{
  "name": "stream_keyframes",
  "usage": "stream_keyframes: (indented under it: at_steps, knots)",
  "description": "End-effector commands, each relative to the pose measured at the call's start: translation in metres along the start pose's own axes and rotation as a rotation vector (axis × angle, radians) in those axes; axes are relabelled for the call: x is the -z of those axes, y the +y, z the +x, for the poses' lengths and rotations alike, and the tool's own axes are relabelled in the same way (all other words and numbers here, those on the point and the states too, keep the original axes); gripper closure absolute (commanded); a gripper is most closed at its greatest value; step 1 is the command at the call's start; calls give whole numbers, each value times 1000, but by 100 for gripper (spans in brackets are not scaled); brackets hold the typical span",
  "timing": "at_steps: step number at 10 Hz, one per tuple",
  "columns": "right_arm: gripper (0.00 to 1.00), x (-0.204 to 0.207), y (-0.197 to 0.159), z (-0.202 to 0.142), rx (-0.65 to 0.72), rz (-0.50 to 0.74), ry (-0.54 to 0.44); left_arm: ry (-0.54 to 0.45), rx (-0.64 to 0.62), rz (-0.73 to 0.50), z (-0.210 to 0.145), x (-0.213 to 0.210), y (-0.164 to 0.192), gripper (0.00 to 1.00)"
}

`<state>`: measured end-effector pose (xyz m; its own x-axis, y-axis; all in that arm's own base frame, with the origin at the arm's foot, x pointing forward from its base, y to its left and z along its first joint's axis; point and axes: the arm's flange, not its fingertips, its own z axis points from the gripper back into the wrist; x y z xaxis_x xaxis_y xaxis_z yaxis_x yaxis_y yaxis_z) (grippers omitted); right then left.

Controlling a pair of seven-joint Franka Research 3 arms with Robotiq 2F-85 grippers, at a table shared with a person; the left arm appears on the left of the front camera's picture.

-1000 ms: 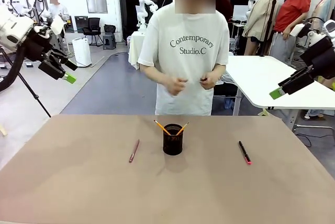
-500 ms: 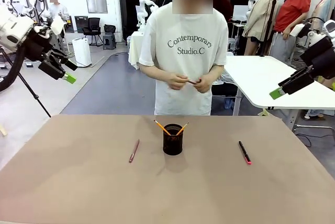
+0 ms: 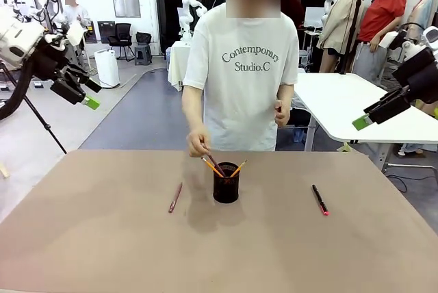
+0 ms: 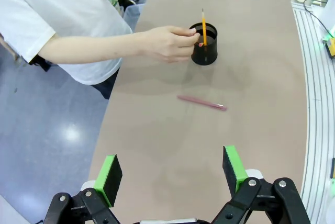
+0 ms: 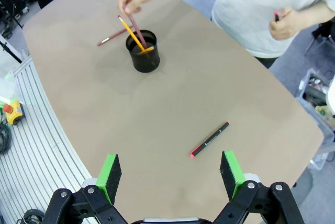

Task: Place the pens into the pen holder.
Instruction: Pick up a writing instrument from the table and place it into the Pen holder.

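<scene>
Left jaws: spread, empty.
Right jaws: spread, empty.
Holder [image 3: 226, 187]: mid-counter [image 3: 102, 252], nearer far edge; two pencils [image 3: 212, 167] inside.
Hand [image 3: 199, 144]: held reddish pen [image 5: 137, 31] into holder; tip hidden.
Brown pen [image 3: 176, 197]: flat, left of holder.
Black pen [image 3: 319, 199]: flat, toward right edge.
Other hand [image 3: 281, 111]: contents unclear.

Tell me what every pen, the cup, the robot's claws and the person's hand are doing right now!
pen holder: upright, pencils inside.
yellow pencils: leaning in the pen holder.
held pen: pinched by the person's hand, tip inside the holder.
reddish-brown pen: lying flat on the table.
black pen: lying flat, red end nearest the robot.
left gripper: open, empty, raised.
right gripper: open, empty, raised.
</scene>
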<state>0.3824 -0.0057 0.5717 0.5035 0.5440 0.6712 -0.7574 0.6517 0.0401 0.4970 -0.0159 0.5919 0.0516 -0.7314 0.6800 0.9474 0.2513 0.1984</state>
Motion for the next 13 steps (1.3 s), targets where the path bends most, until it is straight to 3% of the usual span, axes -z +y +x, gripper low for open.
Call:
stream_keyframes:
  at_steps: [1, 3, 4, 7, 10, 13]
  knots:
    - [0, 0, -1, 1, -2, 19, -25, 2, 3, 4, 0, -1, 1, 0]
    - [0, 22, -2, 12, 31, -44, 62, 2, 3, 4, 0, -1, 1, 0]
    - [0, 41, -23, 27, 137, -40, 110, 2, 3, 4, 0, -1, 1, 0]
    - [0, 99, -38, 51, 341, -142, 257, 2, 3, 4, 0, -1, 1, 0]
    - [0, 162, -42, 53, 437, -353, 449, 2, 3, 4, 0, -1, 1, 0]
    - [0, 198, -57, 34, 499, -434, 550, 2, 3, 4, 0, -1, 1, 0]
